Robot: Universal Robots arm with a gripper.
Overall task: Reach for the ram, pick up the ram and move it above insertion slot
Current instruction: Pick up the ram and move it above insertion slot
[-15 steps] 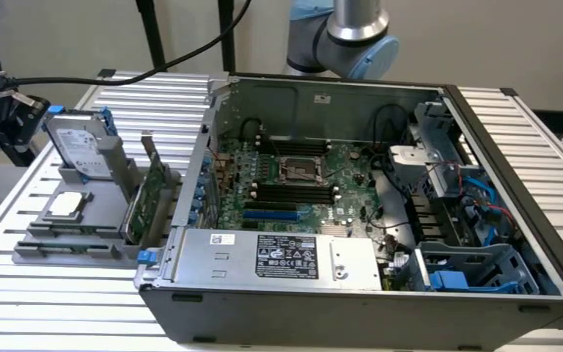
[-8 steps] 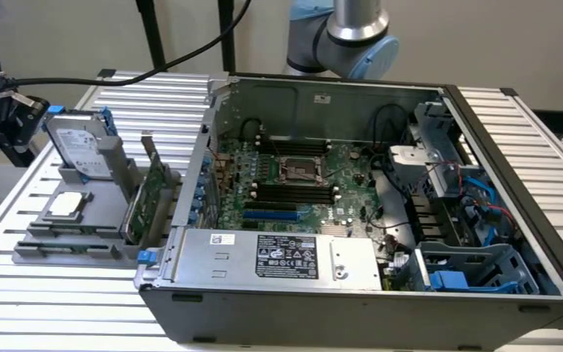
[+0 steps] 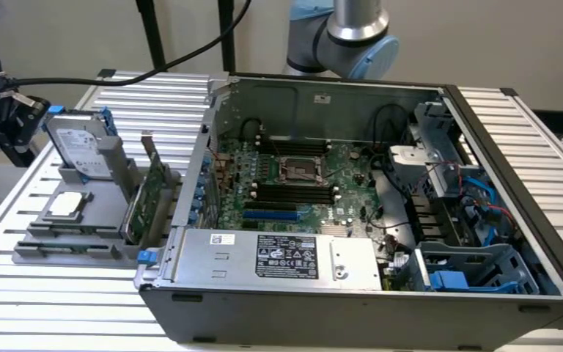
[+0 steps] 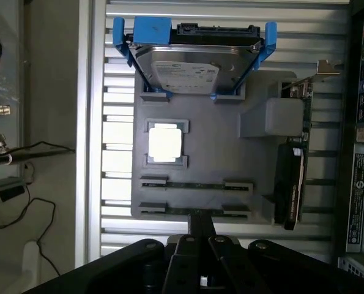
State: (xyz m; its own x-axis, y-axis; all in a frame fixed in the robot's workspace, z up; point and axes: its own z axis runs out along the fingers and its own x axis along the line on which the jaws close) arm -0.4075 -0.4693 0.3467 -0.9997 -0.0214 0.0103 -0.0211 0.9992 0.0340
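1. A grey plastic holder tray (image 4: 200, 147) is sitting on the slatted metal surface (image 3: 27, 293), just beside the open grey computer case (image 3: 360, 308), on the exterior view's left.
2. The ram (image 4: 177, 212), a long, thin, dark-green stick, is standing on edge between grey clips along the tray's edge farthest from the blue-framed silver hard drive (image 4: 185, 70).
3. A second stick (image 4: 197, 184) is lying parallel just beside it, and a square silver processor chip (image 4: 165, 143) is resting between the sticks and the drive.
4. The black gripper (image 4: 200, 223) is hanging over the ram's middle, its jaws looking pressed together and holding nothing. It is well above the stick, not touching it.
5. A green expansion card (image 4: 304, 122) with a metal bracket is standing upright at the tray's edge nearest the case.
6. The insertion slot (image 3: 292, 189), a long, narrow black socket, is lying on the green motherboard (image 3: 350, 165) inside the case, between the square silver processor socket (image 3: 296, 170) and the short blue slot (image 3: 270, 215), well apart from the ram.
7. The silver-and-blue arm (image 3: 355, 33) is rising behind the case's back wall.
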